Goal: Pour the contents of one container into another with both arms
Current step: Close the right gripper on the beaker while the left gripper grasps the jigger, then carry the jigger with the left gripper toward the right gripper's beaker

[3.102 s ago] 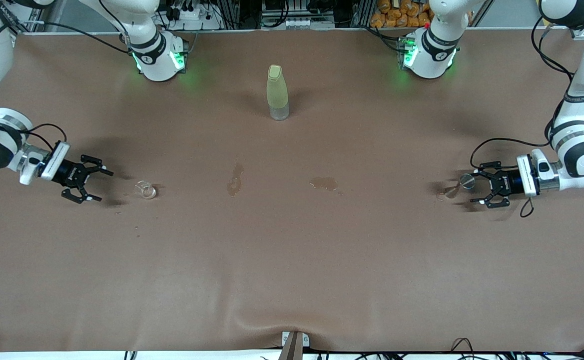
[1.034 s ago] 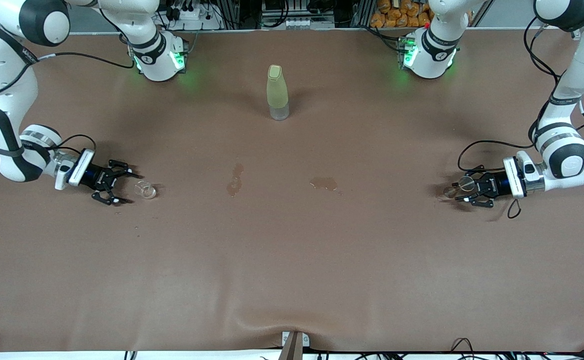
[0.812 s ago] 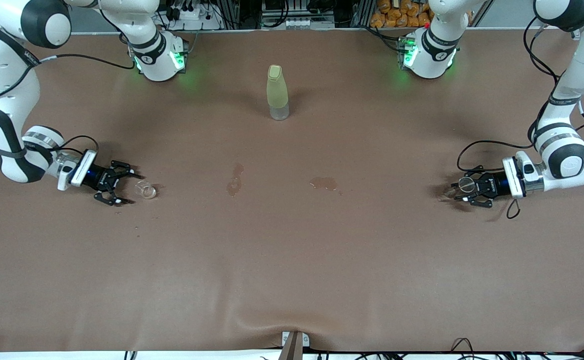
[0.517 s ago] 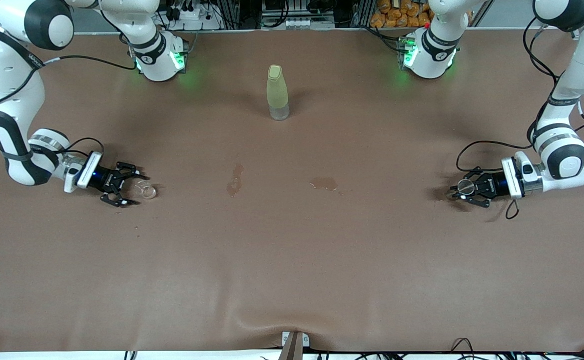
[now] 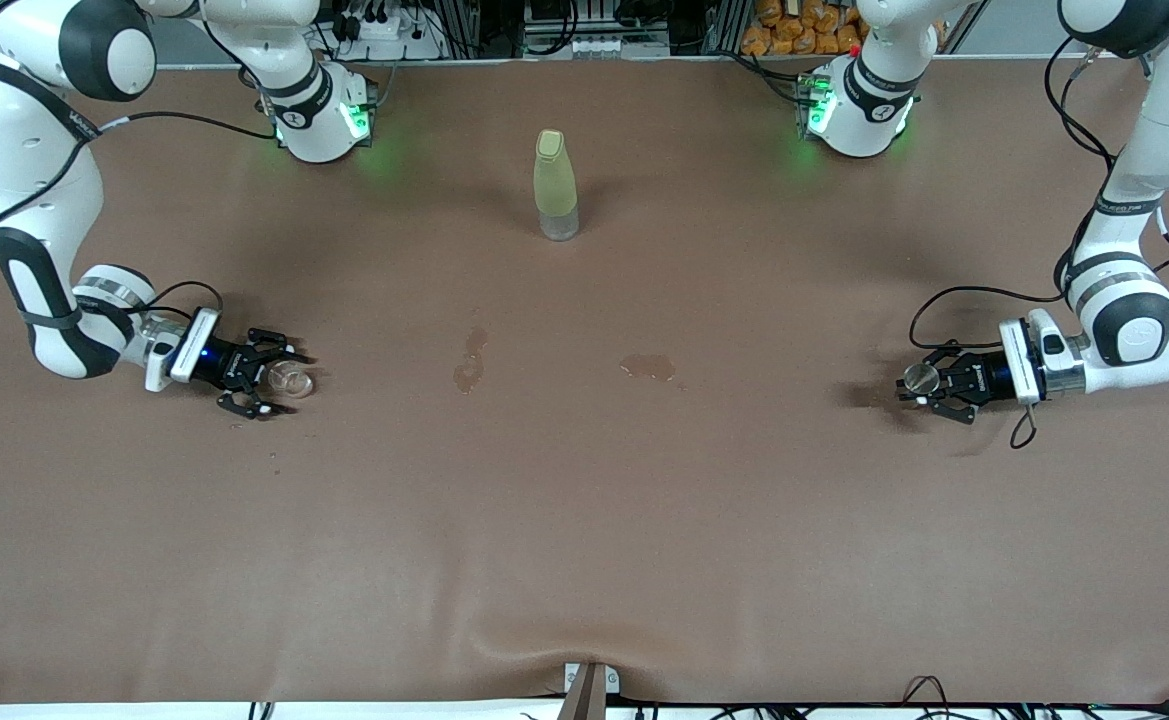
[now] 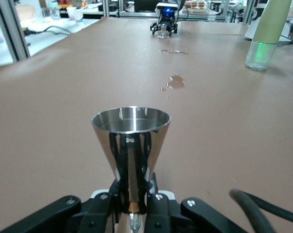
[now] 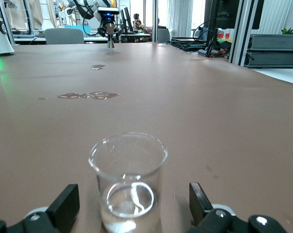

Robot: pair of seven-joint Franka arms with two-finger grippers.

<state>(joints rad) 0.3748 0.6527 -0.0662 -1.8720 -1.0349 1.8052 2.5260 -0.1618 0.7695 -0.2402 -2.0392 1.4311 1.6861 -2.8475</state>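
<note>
1. The left gripper is low at the left arm's end of the table, clamped shut on the narrow waist of a steel jigger.
2. In the left wrist view the jigger stands upright between the closed fingers, its upper cone open to the top; whether it holds any liquid cannot be told.
3. The right gripper sits low at the right arm's end of the table, its jaws spread wide on either side of a small clear glass beaker.
4. In the right wrist view the beaker stands upright on the table between the two fingertips, with a gap on each side; neither touches it.
5. The beaker looks empty apart from reflections at its base.
6. A tall pale yellow-green bottle with a cap stands upright midway between the two arm bases, farther from the front camera than both vessels.
7. Two small wet patches lie on the brown table cover between the beaker and the jigger, nearer to the front camera than the bottle.
</note>
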